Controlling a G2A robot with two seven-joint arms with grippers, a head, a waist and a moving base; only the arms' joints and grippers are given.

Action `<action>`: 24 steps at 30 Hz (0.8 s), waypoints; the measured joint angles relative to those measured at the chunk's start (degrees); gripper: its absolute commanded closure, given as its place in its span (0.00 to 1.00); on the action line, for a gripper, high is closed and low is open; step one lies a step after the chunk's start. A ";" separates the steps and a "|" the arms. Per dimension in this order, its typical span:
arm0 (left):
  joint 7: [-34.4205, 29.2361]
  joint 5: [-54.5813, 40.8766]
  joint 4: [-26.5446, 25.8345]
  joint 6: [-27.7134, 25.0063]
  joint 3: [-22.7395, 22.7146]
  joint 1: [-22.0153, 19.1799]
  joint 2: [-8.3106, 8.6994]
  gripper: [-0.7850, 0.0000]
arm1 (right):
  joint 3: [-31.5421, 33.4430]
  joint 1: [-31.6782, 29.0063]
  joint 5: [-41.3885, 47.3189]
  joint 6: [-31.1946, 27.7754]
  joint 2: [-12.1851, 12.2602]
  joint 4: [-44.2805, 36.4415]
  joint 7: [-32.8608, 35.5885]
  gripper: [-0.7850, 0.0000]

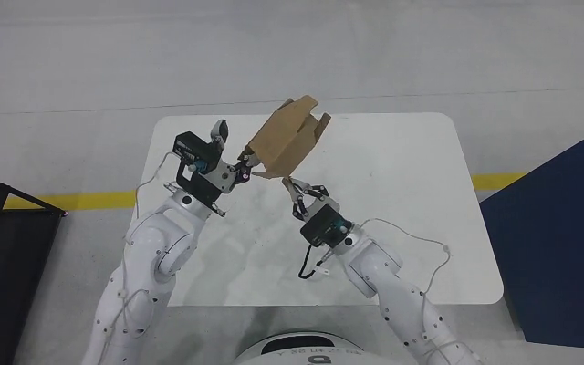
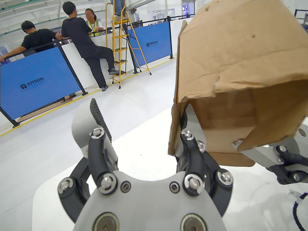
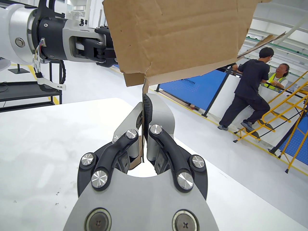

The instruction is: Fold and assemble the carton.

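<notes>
While my right claw (image 3: 145, 111) is pinched tight on a thin flap (image 3: 144, 90) hanging off the carton (image 3: 182, 25), the whole brown box hangs in the air just ahead of its fingertips, clear of the table (image 3: 48, 133). And on the other side, my left claw (image 2: 140, 114) is spread wide! One finger (image 2: 192, 126) is tucked against the carton's near side wall, touching the cardboard. The other finger (image 2: 84, 126) stands out in free air, gripping nothing. Seen from above, the carton sits right between the two claws, tilted and half opened into a sleeve, its flaps not yet folded.

So the job now, I reckon, is to get that left claw onto the wall it touches. To do it well, I'd bring the free finger in square on the wall. I'd bite deep rather than at the ragged lip, with the right pinch held firm so the box doesn't swing. The cardboard looks creased and torn at the rim, so I'd pull gently, no jerks, or that flap may rip.

Room? Plenty. Bare tabletop lies beneath both claws and stretches well out beyond my right claw. The carton's far end looks close to the table's far edge, so I'd work it back toward me, not outward.
</notes>
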 measured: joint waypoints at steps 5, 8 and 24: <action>-0.35 -1.18 0.69 -0.25 0.05 -0.55 -0.06 0.46 | 0.33 0.22 -2.54 1.33 0.17 -0.12 0.92 1.00; -0.54 -2.10 0.96 -0.68 0.06 -0.75 -0.07 0.51 | 0.48 0.35 -3.97 1.94 0.26 -0.21 1.41 1.00; 3.22 -9.82 6.37 -3.49 -0.83 -2.72 -0.28 1.00 | 1.87 0.26 -7.02 5.81 0.55 -1.36 2.43 0.00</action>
